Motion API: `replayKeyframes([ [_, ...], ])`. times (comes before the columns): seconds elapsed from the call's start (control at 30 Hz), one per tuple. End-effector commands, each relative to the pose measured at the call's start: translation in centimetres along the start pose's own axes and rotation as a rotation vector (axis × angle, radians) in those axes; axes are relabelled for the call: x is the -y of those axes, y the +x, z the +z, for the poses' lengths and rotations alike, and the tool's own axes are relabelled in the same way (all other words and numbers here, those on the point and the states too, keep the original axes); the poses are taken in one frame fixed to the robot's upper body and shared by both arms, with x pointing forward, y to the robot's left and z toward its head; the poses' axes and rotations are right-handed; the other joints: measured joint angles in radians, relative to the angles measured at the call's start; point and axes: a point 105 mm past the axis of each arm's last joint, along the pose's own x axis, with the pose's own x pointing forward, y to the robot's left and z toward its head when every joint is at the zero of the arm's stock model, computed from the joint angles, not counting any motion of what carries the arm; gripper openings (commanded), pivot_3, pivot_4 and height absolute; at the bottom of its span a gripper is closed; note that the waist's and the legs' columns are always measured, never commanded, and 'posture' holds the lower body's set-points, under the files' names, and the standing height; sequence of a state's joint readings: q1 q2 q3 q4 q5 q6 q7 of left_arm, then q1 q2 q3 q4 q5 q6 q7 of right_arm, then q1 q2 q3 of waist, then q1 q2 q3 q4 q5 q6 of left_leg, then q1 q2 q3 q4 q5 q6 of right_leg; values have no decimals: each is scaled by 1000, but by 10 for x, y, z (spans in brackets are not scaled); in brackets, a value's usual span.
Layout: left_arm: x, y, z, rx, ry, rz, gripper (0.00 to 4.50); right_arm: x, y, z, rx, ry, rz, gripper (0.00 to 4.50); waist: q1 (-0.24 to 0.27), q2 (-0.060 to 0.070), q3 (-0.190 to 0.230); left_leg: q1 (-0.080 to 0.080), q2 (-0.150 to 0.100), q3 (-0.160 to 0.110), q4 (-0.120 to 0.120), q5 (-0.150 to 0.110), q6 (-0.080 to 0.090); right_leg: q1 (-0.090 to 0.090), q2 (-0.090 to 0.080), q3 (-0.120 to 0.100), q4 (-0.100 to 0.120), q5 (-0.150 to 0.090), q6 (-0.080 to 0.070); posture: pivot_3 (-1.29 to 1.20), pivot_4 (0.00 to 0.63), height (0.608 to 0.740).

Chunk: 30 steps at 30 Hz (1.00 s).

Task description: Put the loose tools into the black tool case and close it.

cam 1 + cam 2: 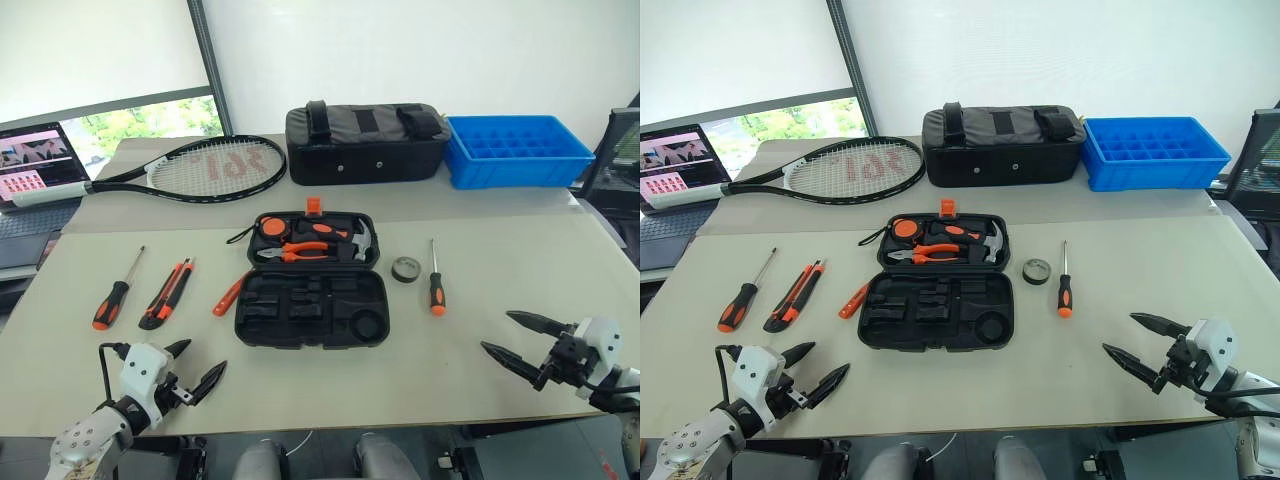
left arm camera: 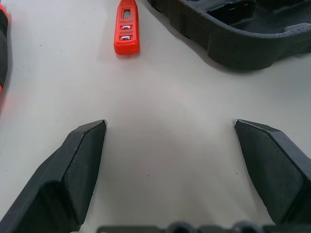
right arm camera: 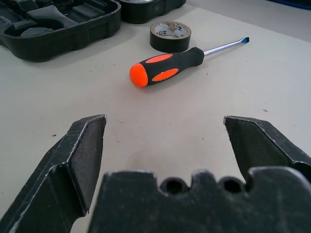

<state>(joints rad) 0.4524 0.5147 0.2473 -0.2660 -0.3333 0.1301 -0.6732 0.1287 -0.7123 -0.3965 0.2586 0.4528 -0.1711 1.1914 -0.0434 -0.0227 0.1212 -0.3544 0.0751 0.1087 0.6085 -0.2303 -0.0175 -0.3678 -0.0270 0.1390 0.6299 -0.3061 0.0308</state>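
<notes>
Five loose tools (image 1: 436, 279) beyond empty jaws.

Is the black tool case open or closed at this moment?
Open. The black tool case lies flat with both halves spread: the far half holds tools, the near half shows empty slots.

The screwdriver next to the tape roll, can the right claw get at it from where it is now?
Probably yes. The right claw hangs open, and bare table lies between it and the screwdriver. The tape roll sits just beyond the handle, not in the approach.
</notes>
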Motion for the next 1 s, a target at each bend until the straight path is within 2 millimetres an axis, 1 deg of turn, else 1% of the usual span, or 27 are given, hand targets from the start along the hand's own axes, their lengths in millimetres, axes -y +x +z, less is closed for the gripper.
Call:
replayKeyframes([
  [0.03,-4,0,-5,-19,-2,18,4500,0,1,12,36,-17,8,4474,0,0,0,0,0,0,0,0,0,0,0,0,0,0,0,0,150,707],
  [0.13,-6,2,0,3,-6,13,4500,-1,3,17,42,-23,16,4474,0,0,0,0,0,0,0,0,0,0,0,0,0,0,0,0,150,707],
  [0.37,-8,3,7,36,3,8,4500,-2,4,20,47,-26,19,4474,0,0,0,0,0,0,0,0,0,0,0,0,0,0,0,0,150,707],
  [0.47,-10,0,20,103,-2,11,4500,-3,8,31,80,-38,40,4474,0,0,0,0,0,0,0,0,0,0,0,0,0,0,0,0,150,707],
  [0.53,-17,-2,34,165,-8,33,4500,-6,13,46,122,-44,68,4474,-1,0,0,-1,0,0,0,0,0,-1,0,0,0,0,0,0,150,707],
  [0.6,-33,-7,53,228,28,109,4500,-14,20,67,176,-37,132,4474,-3,-1,1,-1,0,0,0,0,0,-1,0,0,0,0,0,0,150,707],
  [0.67,-54,-11,69,266,60,219,4500,-27,25,84,211,-34,212,4474,-2,-1,1,-2,1,-1,0,0,0,-1,1,-1,1,0,0,0,150,707],
  [0.73,-71,-15,83,316,42,299,4500,-37,28,93,219,-22,270,4474,0,-1,1,-2,1,-2,1,0,0,-1,1,-3,1,0,0,0,150,707],
  [0.8,-86,-19,94,354,38,366,4500,-42,29,101,226,-26,304,4474,2,-2,0,-2,1,-3,1,0,0,0,1,-5,0,0,0,0,150,707],
  [0.87,-106,-25,105,377,17,453,4500,-48,32,115,258,-38,347,4474,3,-2,0,-4,1,-4,1,0,0,0,0,-7,0,1,-2,0,150,707],
  [0.93,-123,-29,107,370,-36,512,4500,-53,34,123,277,-47,384,4474,3,-2,-1,-6,0,-6,2,0,0,0,0,-9,0,3,-5,0,150,707],
  [1.0,-136,-32,100,325,-73,563,4500,-55,36,129,294,-50,397,4474,1,-1,-1,-7,0,-10,2,0,0,-1,1,-12,0,3,-5,0,150,707],
])
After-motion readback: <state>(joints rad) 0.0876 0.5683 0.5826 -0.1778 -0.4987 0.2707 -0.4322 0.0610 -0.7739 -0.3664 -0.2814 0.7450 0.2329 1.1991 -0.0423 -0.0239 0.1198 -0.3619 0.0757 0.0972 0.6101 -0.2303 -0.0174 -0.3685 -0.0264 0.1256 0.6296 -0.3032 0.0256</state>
